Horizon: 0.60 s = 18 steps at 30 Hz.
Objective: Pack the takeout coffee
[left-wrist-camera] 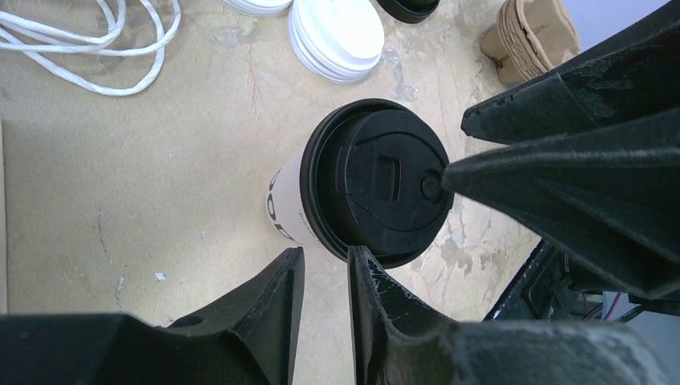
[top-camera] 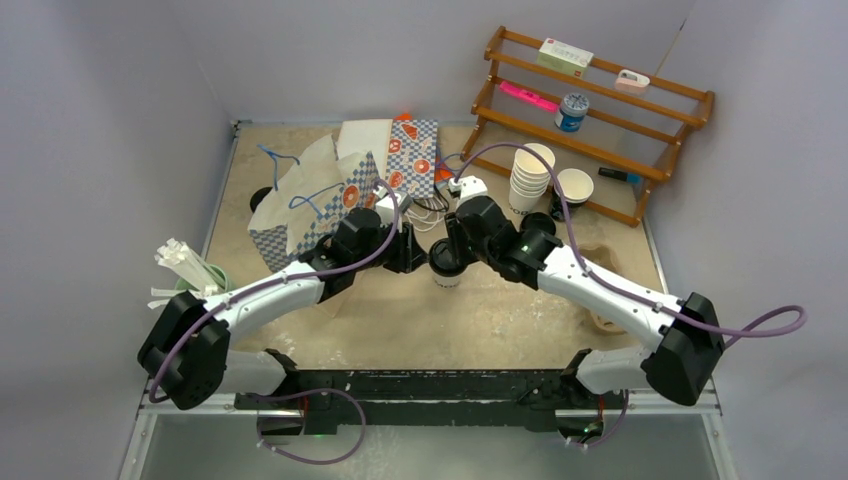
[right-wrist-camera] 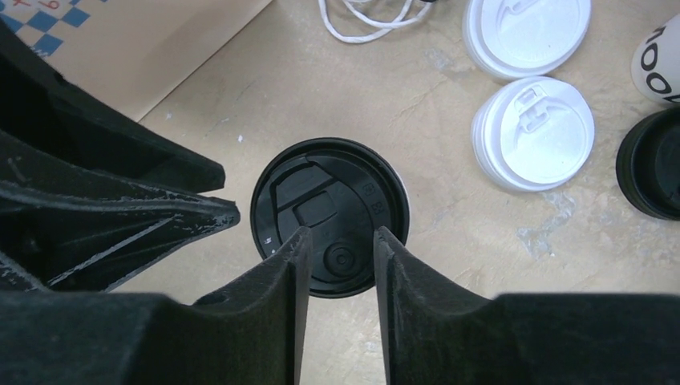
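Note:
One takeout coffee, a pale paper cup with a black sip lid, stands upright on the table between both arms. The cup's printed white side shows in the left wrist view. My left gripper is beside the cup with its jaws narrowly apart and nothing between them; one fingertip meets the lid's rim. My right gripper hovers right over the lid, jaws partly open, the lid showing through the gap. A stack of black lids lies at the right.
Checked paper bags stand behind the left arm. White lids and a white cord lie near the cup. A stack of lidless cups, a wooden rack, a cardboard carrier and straws are around.

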{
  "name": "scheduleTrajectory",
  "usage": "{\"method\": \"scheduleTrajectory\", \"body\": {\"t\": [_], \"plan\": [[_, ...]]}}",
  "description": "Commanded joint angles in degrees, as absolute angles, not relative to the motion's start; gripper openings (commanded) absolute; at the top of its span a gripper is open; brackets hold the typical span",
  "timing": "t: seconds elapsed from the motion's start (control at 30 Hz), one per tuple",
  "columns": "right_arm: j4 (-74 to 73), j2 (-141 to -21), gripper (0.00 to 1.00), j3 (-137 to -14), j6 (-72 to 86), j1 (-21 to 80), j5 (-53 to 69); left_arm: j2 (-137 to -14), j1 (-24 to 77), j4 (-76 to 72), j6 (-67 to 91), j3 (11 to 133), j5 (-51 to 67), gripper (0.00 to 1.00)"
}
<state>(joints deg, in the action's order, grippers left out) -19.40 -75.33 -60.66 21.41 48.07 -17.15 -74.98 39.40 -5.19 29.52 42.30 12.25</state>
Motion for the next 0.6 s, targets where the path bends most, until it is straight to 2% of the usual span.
{"method": "scheduleTrajectory", "body": {"t": [0.0,0.1,0.57], "plan": [[-22.7,-75.7,0.34,-63.9,23.4,45.8,-18.4,-75.5,39.2,-8.1,30.4,44.0,13.4,0.29],[-23.1,-76.0,0.26,-64.5,23.6,43.4,-15.4,-75.8,39.2,-8.3,30.6,44.0,13.4,0.29],[-22.4,-79.2,0.23,-65.5,22.9,39.9,-7.4,-77.5,39.2,-9.1,30.7,44.3,14.1,0.27]]}}
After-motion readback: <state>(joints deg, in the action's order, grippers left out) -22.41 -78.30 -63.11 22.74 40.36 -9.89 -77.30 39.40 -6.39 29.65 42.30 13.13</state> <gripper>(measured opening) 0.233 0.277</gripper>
